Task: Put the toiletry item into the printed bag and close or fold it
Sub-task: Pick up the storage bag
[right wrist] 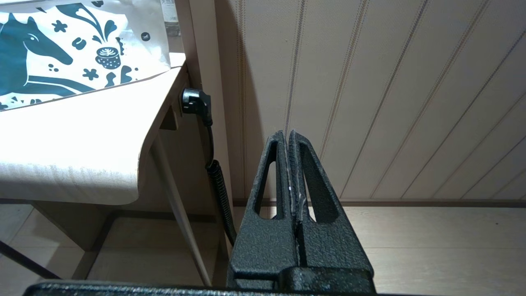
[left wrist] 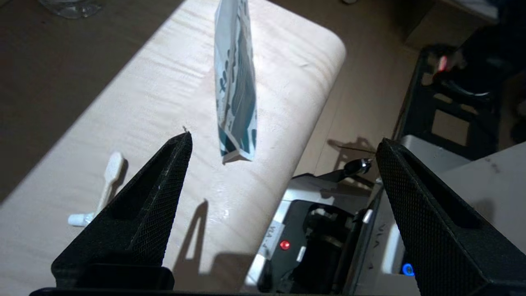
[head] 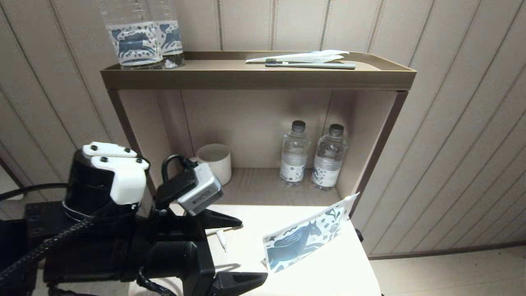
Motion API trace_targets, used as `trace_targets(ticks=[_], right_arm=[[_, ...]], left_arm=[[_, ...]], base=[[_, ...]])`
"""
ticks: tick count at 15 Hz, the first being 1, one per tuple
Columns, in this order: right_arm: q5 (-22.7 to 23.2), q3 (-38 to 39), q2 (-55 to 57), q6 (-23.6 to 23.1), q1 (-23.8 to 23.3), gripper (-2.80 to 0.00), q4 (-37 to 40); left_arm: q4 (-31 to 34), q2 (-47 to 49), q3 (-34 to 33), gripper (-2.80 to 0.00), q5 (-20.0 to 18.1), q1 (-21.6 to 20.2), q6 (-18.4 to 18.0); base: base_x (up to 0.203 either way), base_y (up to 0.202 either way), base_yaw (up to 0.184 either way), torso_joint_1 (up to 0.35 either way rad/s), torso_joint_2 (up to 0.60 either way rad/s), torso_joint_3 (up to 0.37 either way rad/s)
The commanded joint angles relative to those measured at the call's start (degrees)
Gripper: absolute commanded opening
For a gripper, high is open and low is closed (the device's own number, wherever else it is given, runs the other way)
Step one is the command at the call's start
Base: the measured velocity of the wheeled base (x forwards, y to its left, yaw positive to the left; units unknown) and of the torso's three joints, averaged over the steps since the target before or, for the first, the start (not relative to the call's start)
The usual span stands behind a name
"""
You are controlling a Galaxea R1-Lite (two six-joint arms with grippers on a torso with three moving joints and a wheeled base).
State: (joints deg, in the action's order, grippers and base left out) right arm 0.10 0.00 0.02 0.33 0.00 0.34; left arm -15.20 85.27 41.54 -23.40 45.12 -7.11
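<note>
Pale surface [head: 328,271] carries the printed bag [head: 304,240], propped on edge; left gripper [head: 242,250], jaws spread, should be aligned around its near corner; right gripper [right wrist: 289,137], jaws pressed together, is parked beside it.

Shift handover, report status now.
Left end effector open, low over white table. Right end effector shut, beside table. Printed bag propped up, small white toiletry item outside.

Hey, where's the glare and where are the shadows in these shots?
Head view: the white table is washed out by glare beside the printed bag. Left wrist view: the open left gripper casts dark shadows. Right wrist view: even light around the shut right gripper.
</note>
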Motion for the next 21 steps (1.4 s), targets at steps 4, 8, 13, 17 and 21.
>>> trace_targets(ticks=[4,8,13,17,21], right_arm=[[0.02,0.0,0.06,0.02,0.0,-2.8,0.01],[0.08,0.0,0.06,0.02,0.0,-2.8,0.01],[0.08,0.0,0.06,0.02,0.0,-2.8,0.01],[0.08,0.0,0.06,0.02,0.0,-2.8,0.01],[0.08,0.0,0.06,0.02,0.0,-2.8,0.01]], left_arm=[[-3.43,7.36,-0.46,0.0,0.93,0.18,-3.12],[-9.05,12.09,0.25,0.0,0.96,0.23,-3.18],[-11.08,16.07,1.17,0.0,0.89,0.23,-3.17],[-11.08,19.25,4.04,0.0,0.73,0.37,-2.95],[-11.03,21.42,6.15,0.0,0.9,1.53,-2.82]], base=[[0.0,0.0,0.0,0.0,0.0,0.0],[0.0,0.0,0.0,0.0,0.0,0.0],[0.0,0.0,0.0,0.0,0.0,0.0],[0.0,0.0,0.0,0.0,0.0,0.0],[0.0,0.0,0.0,0.0,0.0,0.0]])
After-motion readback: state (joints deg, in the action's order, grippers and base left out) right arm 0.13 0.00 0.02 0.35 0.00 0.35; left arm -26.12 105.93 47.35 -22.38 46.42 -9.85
